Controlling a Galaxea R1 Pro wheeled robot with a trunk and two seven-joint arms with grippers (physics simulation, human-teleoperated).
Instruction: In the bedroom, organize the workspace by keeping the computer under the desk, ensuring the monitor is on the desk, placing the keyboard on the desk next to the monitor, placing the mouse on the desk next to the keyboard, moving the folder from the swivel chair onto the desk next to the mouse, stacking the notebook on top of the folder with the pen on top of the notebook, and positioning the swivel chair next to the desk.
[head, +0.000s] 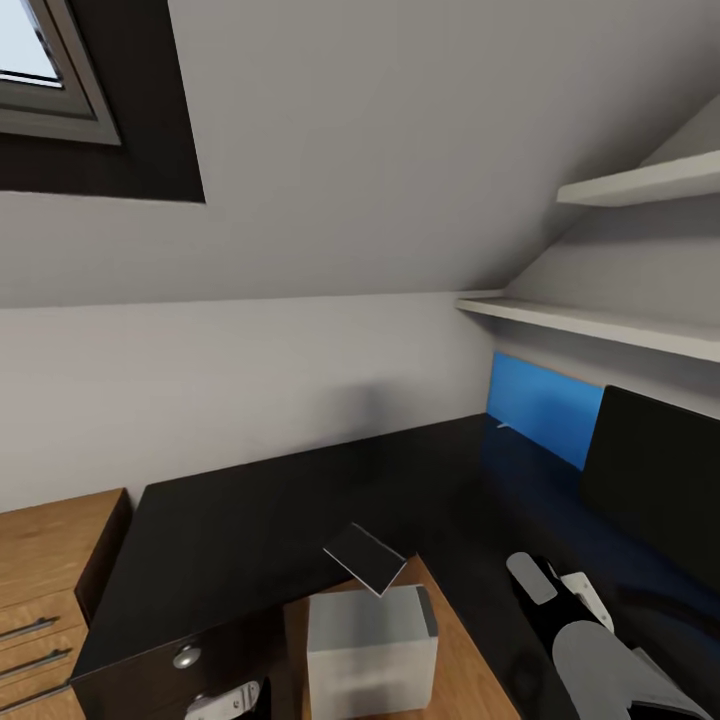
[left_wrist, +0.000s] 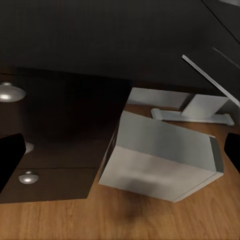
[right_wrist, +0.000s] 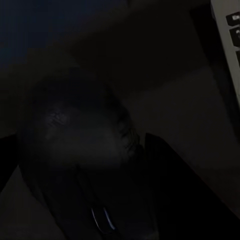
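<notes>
Far left in the head view: wooden dresser (head: 50, 560) with bar handles, tucked up against the end of the black desk (head: 250, 520); round silver knob (head: 186, 656) on the desk's drawer front just below the glossy top; left gripper (head: 232, 700) peeking in at the bottom edge under that knob, fingers (left_wrist: 9, 155) spread wide at the two sides of the left wrist view, nothing between them; light grey computer (head: 370, 650) sitting on the wood floor right beside the drawer unit, tilted at an angle in the left wrist view (left_wrist: 165, 157), close ahead of the open fingers but not touched; thin dark notebook (head: 365, 557) poking off the desk edge above the tower, one corner hanging out over it. Further right: blue wall panel (head: 545, 408) behind the desk, then the black monitor (head: 655, 490) standing on the desk; white shelves (head: 600, 325) above. Right gripper (head: 560, 590) low over the desk in front of the monitor; black mouse (right_wrist: 80, 165) sitting right between its fingers in the right wrist view, too dark to tell if clamped or just around it; keyboard (right_wrist: 227, 50) edge just beside.
</notes>
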